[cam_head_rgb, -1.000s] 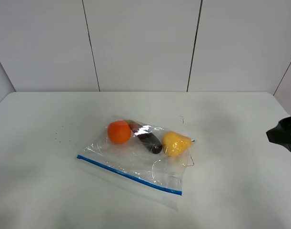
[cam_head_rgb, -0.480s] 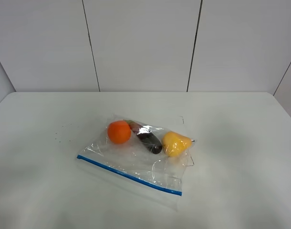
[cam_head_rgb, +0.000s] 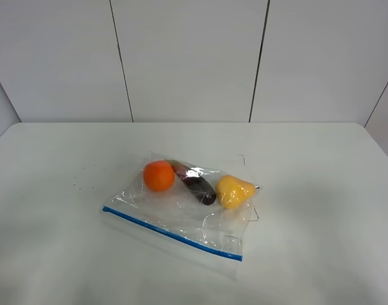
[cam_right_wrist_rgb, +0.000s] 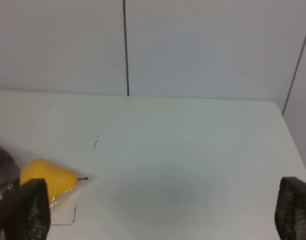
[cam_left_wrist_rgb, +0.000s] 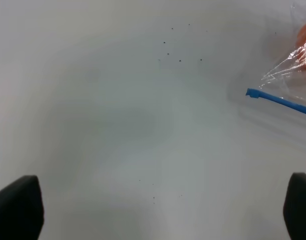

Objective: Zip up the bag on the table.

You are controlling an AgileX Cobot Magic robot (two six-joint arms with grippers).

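The clear crinkly bag (cam_head_rgb: 181, 213) lies flat in the middle of the white table (cam_head_rgb: 321, 190). Its blue zipper strip (cam_head_rgb: 171, 232) runs along the near edge. Inside are an orange (cam_head_rgb: 159, 175), a dark purple eggplant (cam_head_rgb: 200, 186) and a yellow pear (cam_head_rgb: 234, 190). Neither gripper shows in the exterior high view. In the left wrist view my left gripper (cam_left_wrist_rgb: 158, 210) is open and empty over bare table, apart from the strip's left end (cam_left_wrist_rgb: 253, 93). In the right wrist view my right gripper (cam_right_wrist_rgb: 158, 212) is open and empty, off to the side of the pear (cam_right_wrist_rgb: 45, 177).
A few tiny dark specks (cam_head_rgb: 79, 181) mark the table left of the bag. A panelled white wall (cam_head_rgb: 187, 57) stands behind the table's far edge. The table's right edge (cam_right_wrist_rgb: 293, 145) shows in the right wrist view.
A dark part of the right arm showed at the right edge of the exterior high view one second ago; it has drawn out of that view. The bag has not moved.
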